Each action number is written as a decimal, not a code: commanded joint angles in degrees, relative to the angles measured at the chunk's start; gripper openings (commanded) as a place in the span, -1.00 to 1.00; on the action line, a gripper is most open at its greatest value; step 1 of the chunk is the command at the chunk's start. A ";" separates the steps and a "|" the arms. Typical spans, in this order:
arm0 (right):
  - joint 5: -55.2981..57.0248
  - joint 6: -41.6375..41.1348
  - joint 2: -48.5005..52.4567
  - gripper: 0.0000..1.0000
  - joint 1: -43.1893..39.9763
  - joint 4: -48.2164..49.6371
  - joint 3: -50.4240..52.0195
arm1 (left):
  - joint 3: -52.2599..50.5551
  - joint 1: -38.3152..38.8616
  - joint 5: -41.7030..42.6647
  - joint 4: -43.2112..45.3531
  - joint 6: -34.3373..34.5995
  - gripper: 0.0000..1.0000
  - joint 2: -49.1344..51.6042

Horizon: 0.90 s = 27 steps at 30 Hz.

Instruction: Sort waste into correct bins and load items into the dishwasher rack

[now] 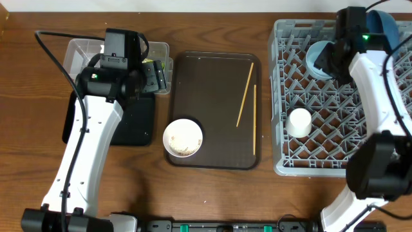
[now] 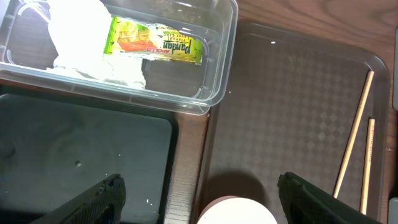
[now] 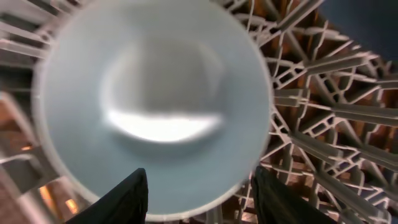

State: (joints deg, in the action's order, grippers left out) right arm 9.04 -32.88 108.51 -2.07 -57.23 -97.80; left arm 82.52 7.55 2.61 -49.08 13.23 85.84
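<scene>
My left gripper (image 2: pixel 199 200) hangs open above the gap between the black tray (image 2: pixel 81 155) and the brown serving tray, and nothing is between its fingers. The clear tub (image 2: pixel 214 68) holds the crumpled napkin (image 2: pixel 81 34) and the yellow-green wrapper (image 2: pixel 155 40). The white bowl (image 1: pixel 183 137), with whitish scraps in it, sits at the serving tray's front left. Two chopsticks (image 1: pixel 244 93) lie on that tray's right side. My right gripper (image 3: pixel 202 199) is open just over the light blue bowl (image 3: pixel 155 93) in the dishwasher rack (image 1: pixel 341 154). The white cup (image 1: pixel 299 122) and dark blue dish (image 1: pixel 388 29) are in the rack too.
The brown serving tray (image 1: pixel 215 77) fills the table's middle, between the bins on the left and the rack on the right. The left arm (image 1: pixel 90 142) stretches over the black tray (image 1: pixel 138 122). The right arm (image 1: pixel 376 109) crosses the rack's right side.
</scene>
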 commanded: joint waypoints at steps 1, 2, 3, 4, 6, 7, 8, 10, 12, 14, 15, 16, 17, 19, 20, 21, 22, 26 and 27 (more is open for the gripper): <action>1.07 -1.01 -2.03 0.04 -0.22 -0.37 -0.17 | -0.72 -0.13 -0.28 -0.13 -0.90 0.62 0.33; 1.14 -1.55 -2.01 0.05 -0.42 -0.70 -0.13 | -0.72 -0.13 -0.31 -0.13 -0.90 0.63 0.33; 1.38 -2.38 -2.01 0.05 -0.59 -0.96 0.00 | -0.72 -0.13 -0.31 -0.13 -0.90 0.62 0.33; 1.66 -2.99 -2.01 0.05 -0.76 -1.42 0.07 | -0.72 -0.13 -0.28 -0.13 -0.90 0.62 0.33; 2.38 -4.33 -2.01 0.04 -0.98 -2.25 0.07 | -0.72 -0.13 -0.28 -0.13 -0.90 0.62 0.33; 3.32 -5.49 -2.01 0.04 -1.05 -2.67 0.09 | -0.72 -0.13 -0.28 -0.13 -0.90 0.62 0.33; 4.33 -6.49 -2.01 0.01 -1.16 -3.04 0.11 | -0.72 -0.13 -0.31 -0.13 -0.90 0.62 0.33; 5.31 -7.61 -2.01 -0.01 -1.27 -3.21 0.11 | -0.72 -0.13 -0.31 -0.13 -0.90 0.64 0.33; 6.14 -9.20 -1.99 -0.02 -1.25 -2.93 0.42 | -0.72 -0.13 -0.31 -0.13 -0.90 0.62 0.33; 6.14 -9.55 -1.99 -0.04 -1.33 -1.51 1.27 | -0.72 -0.13 -0.28 -0.13 -0.90 0.63 0.33; 6.10 -9.55 -1.99 -0.05 -1.20 -0.59 1.92 | -0.72 -0.13 -0.31 -0.13 -0.90 0.63 0.33; 5.97 -10.05 -1.99 -0.06 -0.98 0.35 2.82 | -0.72 -0.13 -0.31 -0.13 -0.90 0.62 0.33; 5.90 -10.43 -1.99 -0.08 -0.92 1.27 3.72 | -0.72 -0.13 -0.31 -0.13 -0.90 0.62 0.33; 5.05 -10.62 -1.99 -0.10 -0.92 3.04 5.90 | -0.72 -0.13 -0.28 -0.13 -0.90 0.62 0.33; 5.03 -11.04 -1.99 -0.10 -0.90 3.50 6.86 | -0.72 -0.13 -0.31 -0.13 -0.90 0.62 0.33; 4.85 -11.26 -1.99 -0.10 -0.92 4.11 8.22 | -0.72 -0.13 -0.31 -0.13 -0.90 0.63 0.33; 4.85 -11.26 -1.99 -0.11 -0.92 4.44 8.96 | -0.72 -0.13 -0.31 -0.13 -0.90 0.62 0.33; 4.90 -11.23 -1.99 -0.15 -0.90 7.04 11.91 | -0.72 -0.13 -0.31 -0.11 -0.90 0.62 0.33; 4.87 -11.23 -1.99 -0.17 -0.90 7.69 12.35 | -0.72 -0.13 -0.31 -0.11 -0.90 0.62 0.33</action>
State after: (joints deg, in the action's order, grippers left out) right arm 13.45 -43.00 107.09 -3.31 -50.61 -86.65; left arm 82.52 7.55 2.61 -49.08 13.23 85.84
